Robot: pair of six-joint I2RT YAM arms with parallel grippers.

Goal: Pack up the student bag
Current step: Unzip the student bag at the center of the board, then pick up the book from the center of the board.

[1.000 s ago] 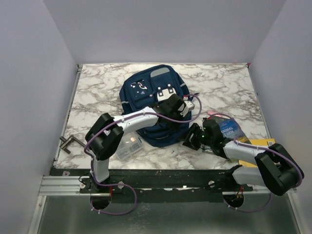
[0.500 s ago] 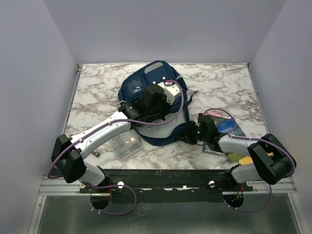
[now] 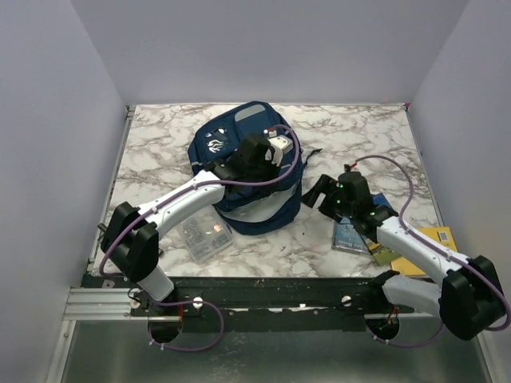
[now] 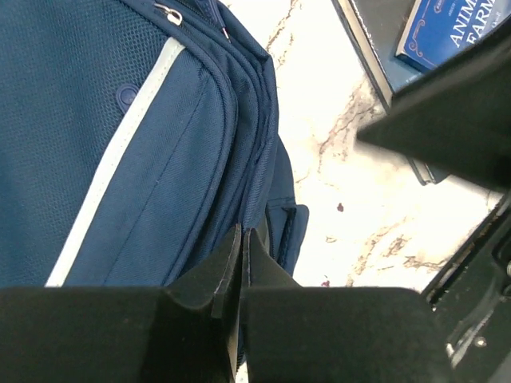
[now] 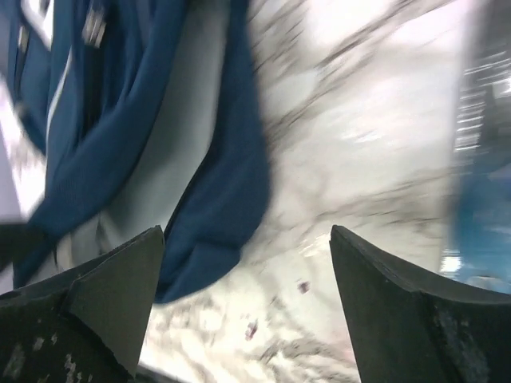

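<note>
Since a second ago the student bag (image 3: 214, 155) has shifted toward 11 o'clock and now lies mid-table, toward 12. The left gripper (image 4: 242, 247) sits at the bag's 3 o'clock side, jaws pressed together against a seam. The right gripper (image 3: 317, 191), just off the bag at 4 o'clock, has its jaws spread above bare marble.

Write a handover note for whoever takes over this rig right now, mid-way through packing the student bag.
Left gripper: shut, tips at the navy blue fabric student bag's side seam; whether fabric is pinched is unclear.
Right gripper: open, empty, beside the bag's near right edge.
Blue paperback book, small clear plastic box and flat yellow item lie outside the bag on the marble table.
Done: nothing visibly packed. Left: load the items, close the bag.
</note>
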